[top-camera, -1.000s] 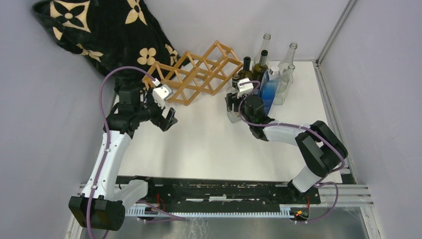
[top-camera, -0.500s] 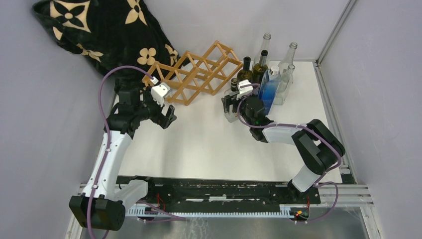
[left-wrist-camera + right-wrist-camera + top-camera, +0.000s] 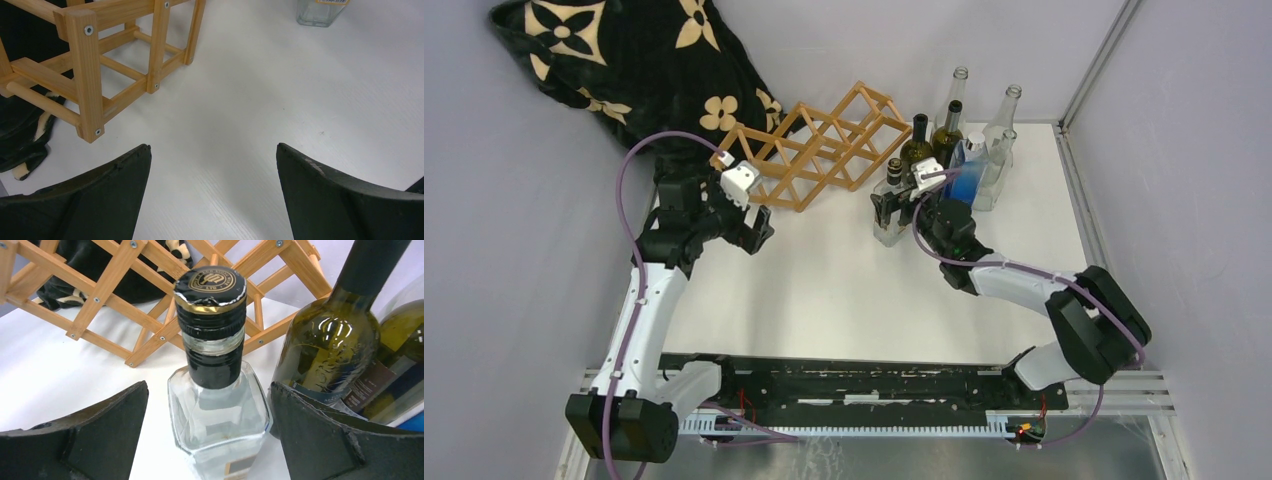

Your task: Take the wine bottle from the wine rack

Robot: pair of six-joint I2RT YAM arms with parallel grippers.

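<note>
The wooden wine rack (image 3: 834,140) lies at the back of the table, and no bottle shows in its cells. A clear square bottle with a black cap (image 3: 887,232) stands upright on the table just right of the rack. My right gripper (image 3: 894,208) is open, one finger on each side of the bottle's shoulder and not touching it. In the right wrist view the bottle (image 3: 215,405) stands between the fingers of the gripper (image 3: 209,387), with the rack (image 3: 115,285) behind. My left gripper (image 3: 759,230) is open and empty near the rack's left end (image 3: 90,75).
Several dark green and clear bottles (image 3: 964,140) and a blue container (image 3: 969,180) stand close behind the right gripper. A dark green bottle (image 3: 330,345) is right beside the right finger. A black flowered cloth (image 3: 634,60) lies at the back left.
The right arm's elbow has swung right and its wrist has drawn back a little, so the capped bottle shows upright. The left gripper has shifted slightly toward the rack.
</note>
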